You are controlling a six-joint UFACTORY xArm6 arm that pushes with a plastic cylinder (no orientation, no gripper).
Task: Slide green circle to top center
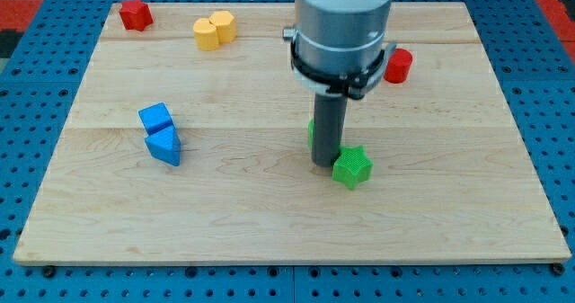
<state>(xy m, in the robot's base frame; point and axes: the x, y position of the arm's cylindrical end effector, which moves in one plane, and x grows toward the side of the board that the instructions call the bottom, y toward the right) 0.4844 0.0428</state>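
One view only, camera view: green circle [312, 132] sits mid-tabletop [269, 213], mostly hidden behind my rod, well short of top center. My tip [324, 164] is just beside it, touching or nearly touching the green star [352, 167]. No pincer on this rig, nothing held. Nearly the whole push looks left to do.
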